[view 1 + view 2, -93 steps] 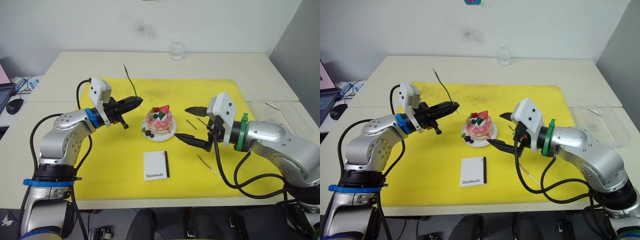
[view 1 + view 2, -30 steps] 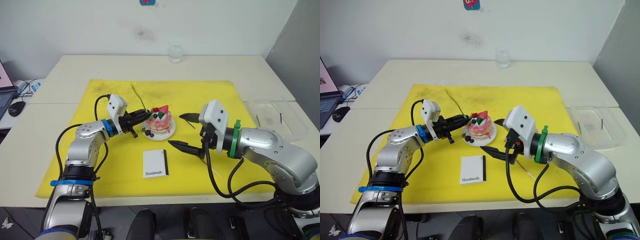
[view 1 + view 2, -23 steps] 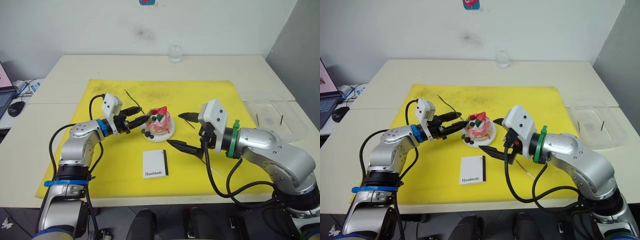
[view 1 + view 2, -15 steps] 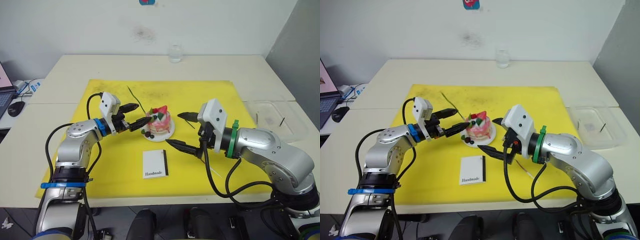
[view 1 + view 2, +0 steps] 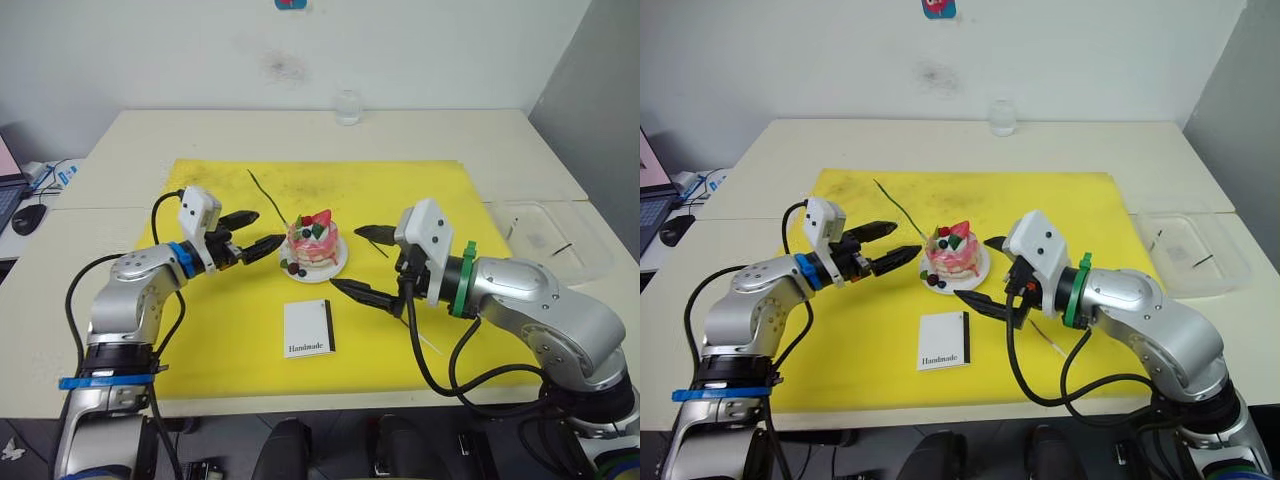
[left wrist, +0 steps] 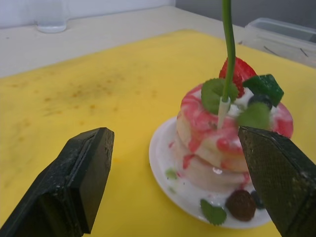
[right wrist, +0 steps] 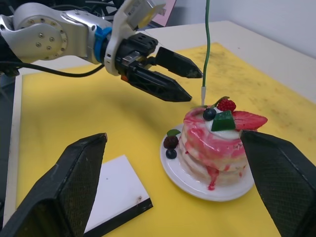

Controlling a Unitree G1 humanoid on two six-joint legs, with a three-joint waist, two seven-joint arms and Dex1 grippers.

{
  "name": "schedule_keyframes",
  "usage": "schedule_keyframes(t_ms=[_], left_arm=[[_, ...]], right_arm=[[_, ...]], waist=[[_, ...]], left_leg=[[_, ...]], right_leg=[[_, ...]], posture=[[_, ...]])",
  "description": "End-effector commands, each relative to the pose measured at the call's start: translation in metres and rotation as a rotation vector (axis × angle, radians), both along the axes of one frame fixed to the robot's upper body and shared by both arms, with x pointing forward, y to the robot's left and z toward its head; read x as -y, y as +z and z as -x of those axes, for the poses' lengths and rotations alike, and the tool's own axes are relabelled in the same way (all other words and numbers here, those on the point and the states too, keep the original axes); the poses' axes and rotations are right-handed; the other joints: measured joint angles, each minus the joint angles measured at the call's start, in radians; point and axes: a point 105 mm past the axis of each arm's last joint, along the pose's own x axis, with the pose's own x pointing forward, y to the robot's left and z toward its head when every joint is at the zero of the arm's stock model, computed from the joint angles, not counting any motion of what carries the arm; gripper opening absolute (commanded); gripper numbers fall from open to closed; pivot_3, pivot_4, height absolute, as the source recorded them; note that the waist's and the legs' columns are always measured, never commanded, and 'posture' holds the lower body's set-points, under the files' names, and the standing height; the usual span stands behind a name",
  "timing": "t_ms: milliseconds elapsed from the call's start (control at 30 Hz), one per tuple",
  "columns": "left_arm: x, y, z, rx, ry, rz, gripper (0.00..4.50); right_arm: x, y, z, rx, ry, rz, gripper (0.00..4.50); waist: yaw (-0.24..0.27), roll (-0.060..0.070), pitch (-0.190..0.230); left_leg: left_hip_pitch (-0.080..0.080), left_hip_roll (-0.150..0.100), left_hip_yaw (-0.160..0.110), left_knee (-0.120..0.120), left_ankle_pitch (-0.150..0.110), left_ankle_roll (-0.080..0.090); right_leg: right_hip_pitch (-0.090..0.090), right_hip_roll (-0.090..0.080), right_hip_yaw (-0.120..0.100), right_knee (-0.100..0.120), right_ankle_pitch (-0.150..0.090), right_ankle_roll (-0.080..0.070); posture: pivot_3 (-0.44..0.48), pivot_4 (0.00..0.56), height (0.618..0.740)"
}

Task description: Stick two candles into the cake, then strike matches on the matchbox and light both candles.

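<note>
We saw the cake (image 5: 313, 243) on its small white plate (image 5: 332, 270) near the middle of the frame, resting on a yellow mat (image 5: 240, 330) that covered the tabletop (image 5: 450, 130). 1 green candle (image 5: 267, 198) stood stuck in the cake's left edge, leaning up and to the left. The left gripper (image 5: 255, 232) hovered just left of the cake, its jaws spread and holding nothing. The right gripper (image 5: 362, 263) sat just right of the plate, its jaws also spread wide and empty, 1 finger above and 1 below the plate's level in the frame.

The matchbox (image 5: 309, 328) lay flat on the mat below the cake, black strip on its right side. The other candle (image 5: 426, 340) lay on the mat to the lower right, partly under the right arm. A short dark match (image 5: 381, 249) lay just right of the cake, near the right gripper's upper finger. A clear tray (image 5: 545, 235) sat at the right edge, and a glass (image 5: 347, 106) stood at the top centre.
</note>
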Motion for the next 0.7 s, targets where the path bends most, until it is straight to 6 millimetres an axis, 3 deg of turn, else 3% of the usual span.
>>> schedule_keyframes(t_ms=[33, 200, 333, 467, 633, 700], left_arm=[[-0.007, 0.020, 0.012, 0.046, -0.022, -0.018, 4.46], [-0.009, 0.022, 0.023, 0.033, -0.034, -0.041, 4.46], [0.000, 0.022, 0.039, 0.021, -0.096, -0.036, 4.46], [0.016, 0.015, 0.082, -0.042, -0.299, -0.111, 4.46], [0.038, 0.007, 0.123, -0.101, -0.528, -0.186, 4.46], [0.048, 0.006, 0.130, -0.100, -0.575, -0.175, 4.46]], right_arm=[[0.007, 0.014, 0.001, 0.077, -0.023, -0.021, 4.50], [0.015, 0.015, 0.000, 0.080, -0.044, -0.021, 4.50], [0.026, 0.012, 0.002, 0.084, -0.070, -0.002, 4.50], [0.051, -0.004, 0.012, 0.054, -0.121, 0.082, 4.50], [0.069, -0.026, 0.030, 0.008, -0.159, 0.165, 4.50], [0.074, -0.039, 0.037, -0.023, -0.179, 0.182, 4.50]], waist=[[-0.001, 0.000, 0.000], [0.000, 0.000, 0.000], [0.001, 0.000, 0.000], [0.000, 0.000, 0.000], [0.004, 0.000, 0.000], [0.005, 0.000, 0.000]], left_leg=[[0.000, 0.000, 0.000, 0.000, 0.000, 0.000], [0.000, 0.000, 0.000, 0.000, 0.000, 0.000], [0.000, 0.000, 0.001, 0.000, 0.000, 0.000], [0.000, 0.000, 0.001, -0.001, 0.000, 0.000], [0.000, 0.000, 0.000, -0.002, 0.000, 0.000], [0.000, 0.000, 0.000, -0.002, 0.000, 0.000]], right_leg=[[0.000, 0.000, 0.000, 0.000, 0.000, 0.000], [0.000, 0.000, 0.000, 0.000, 0.000, 0.000], [0.000, 0.000, 0.001, -0.001, 0.000, 0.000], [0.000, 0.000, 0.002, -0.003, 0.000, 0.000], [0.000, -0.001, 0.002, -0.002, -0.003, -0.004], [0.001, -0.001, 0.001, -0.002, -0.004, -0.005]], posture=[[0.000, 0.150, 0.740], [0.000, 0.150, 0.740], [0.000, 0.150, 0.740], [0.000, 0.150, 0.740], [0.000, 0.150, 0.740], [0.000, 0.150, 0.740]])
